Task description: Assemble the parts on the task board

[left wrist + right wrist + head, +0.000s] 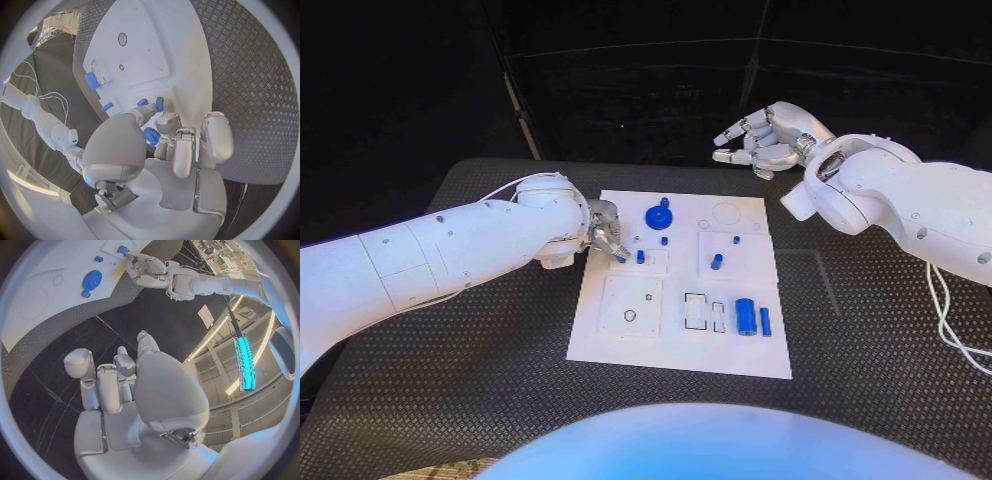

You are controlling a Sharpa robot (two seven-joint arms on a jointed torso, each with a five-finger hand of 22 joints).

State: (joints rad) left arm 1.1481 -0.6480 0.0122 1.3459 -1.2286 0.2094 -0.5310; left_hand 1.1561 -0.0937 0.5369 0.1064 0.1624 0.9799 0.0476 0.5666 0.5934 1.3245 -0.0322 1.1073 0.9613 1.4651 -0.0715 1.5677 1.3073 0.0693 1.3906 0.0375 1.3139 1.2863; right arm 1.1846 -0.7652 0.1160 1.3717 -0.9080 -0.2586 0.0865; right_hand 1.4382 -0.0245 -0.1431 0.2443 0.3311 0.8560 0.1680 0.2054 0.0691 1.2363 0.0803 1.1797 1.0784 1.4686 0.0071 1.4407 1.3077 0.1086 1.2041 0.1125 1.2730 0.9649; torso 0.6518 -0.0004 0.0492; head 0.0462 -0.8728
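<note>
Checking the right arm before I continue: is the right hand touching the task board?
No: in the head view the right hand hangs beyond the task board's far edge, holding nothing.

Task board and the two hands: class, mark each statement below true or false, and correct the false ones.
1. The left hand is at the left edge of the task board. True.
2. The right hand rests on the board. False: it is raised beyond the board's far edge, holding nothing.
3. A blue round gear-like part sits on the far half of the board. True.
4. The blue cylinder lies near the board's left edge. False: it lies toward the right side, on the near half.
5. The left hand's fingers are at a small blue part. True.
</note>
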